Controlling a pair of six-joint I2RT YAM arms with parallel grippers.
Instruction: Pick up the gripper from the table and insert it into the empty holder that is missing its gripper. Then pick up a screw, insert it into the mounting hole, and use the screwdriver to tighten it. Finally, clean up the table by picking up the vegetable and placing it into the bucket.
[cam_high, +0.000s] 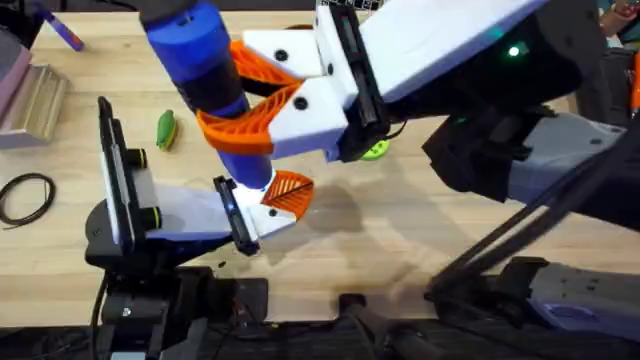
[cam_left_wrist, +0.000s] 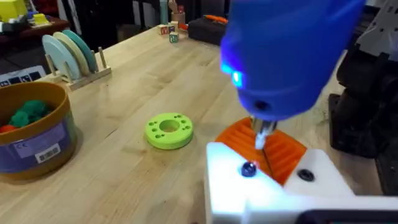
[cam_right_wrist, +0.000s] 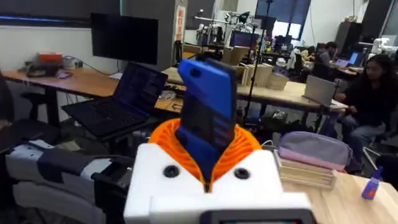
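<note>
**Screwdriver bearing down on the mounted finger**

The right gripper is clamping the blue screwdriver between its orange pads. The tip is over the orange gripper. The left gripper's finger state: closed. The vegetable is lying at ten o'clock; the bucket is sitting near the green disc.

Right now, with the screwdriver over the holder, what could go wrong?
The tip of the screwdriver seems to hang over the orange gripper, not on the screw in the holder; pressing down may gouge the ribs. The right gripper grips the tool well above its tip, so it might tilt and slip off the screw.
</note>
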